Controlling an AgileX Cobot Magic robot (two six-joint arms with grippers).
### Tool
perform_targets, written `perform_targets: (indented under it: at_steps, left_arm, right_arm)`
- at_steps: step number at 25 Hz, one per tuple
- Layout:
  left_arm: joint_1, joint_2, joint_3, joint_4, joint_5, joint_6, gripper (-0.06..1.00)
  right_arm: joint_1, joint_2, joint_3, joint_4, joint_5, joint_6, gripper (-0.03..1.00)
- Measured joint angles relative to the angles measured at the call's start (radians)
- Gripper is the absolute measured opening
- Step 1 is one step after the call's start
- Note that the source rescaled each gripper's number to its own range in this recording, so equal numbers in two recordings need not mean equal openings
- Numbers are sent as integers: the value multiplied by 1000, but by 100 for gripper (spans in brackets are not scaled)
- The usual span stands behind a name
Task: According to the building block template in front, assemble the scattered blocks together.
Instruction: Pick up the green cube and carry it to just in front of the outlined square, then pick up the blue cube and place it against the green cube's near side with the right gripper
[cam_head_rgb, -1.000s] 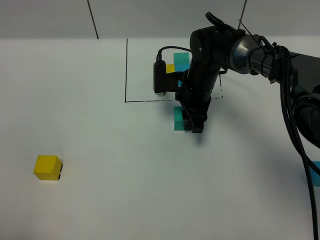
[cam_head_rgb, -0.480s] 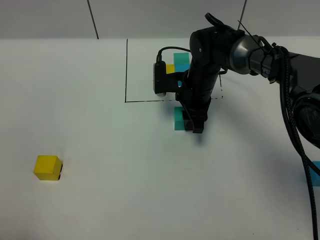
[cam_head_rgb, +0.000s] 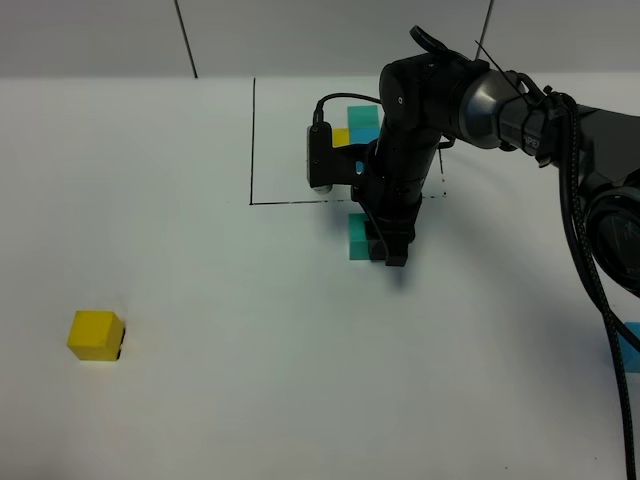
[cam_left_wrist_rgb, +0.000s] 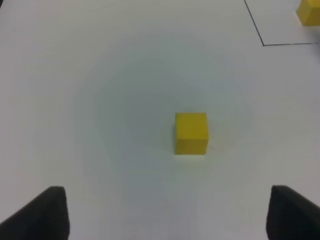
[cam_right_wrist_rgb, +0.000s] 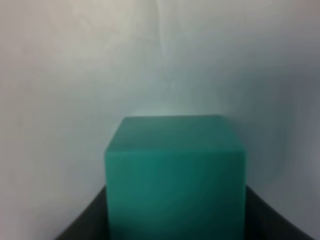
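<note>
Seen from above, nothing has moved in the last second. The right claw (cam_head_rgb: 385, 250) stays clamped on the green cube (cam_head_rgb: 356, 237), just outside the framed template (cam_head_rgb: 360, 125), so this looks like a pause.

Left wrist: the left claw (cam_left_wrist_rgb: 165, 212) hangs open over the yellow cube (cam_left_wrist_rgb: 191, 132).

Right wrist: the green cube fills the view.

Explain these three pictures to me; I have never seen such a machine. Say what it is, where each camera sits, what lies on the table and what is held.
It is a robot with two arms, each ending in a gripper. The wide picture comes from a camera mounted high; the other two from cameras on the wrists. On the white table a drawn black frame holds a template of three cubes. Loose cubes lie outside it: a yellow cube, which the open left gripper faces; a blue cube at the right edge; and a teal-green cube, clamped in the right gripper.
</note>
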Motion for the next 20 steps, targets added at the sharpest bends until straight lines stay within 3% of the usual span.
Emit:
perform_targets:
  at_steps: [10,12,14,18,20]
  left_arm:
    - [0,0,0,0,0,2,85]
    - [0,0,0,0,0,2,85]
    - [0,0,0,0,0,2,85]
    - [0,0,0,0,0,2,84]
    - [0,0,0,0,0,2,84]
  right_arm:
    - [-1,0,0,0,-2,1,1]
    - [-1,0,0,-7,-17,16,7]
    - [-2,0,0,-25,-33,49,27]
    - [-6,-33,0,-73,-22,105,79]
    - [-8,-68,0,-89,7,140,93]
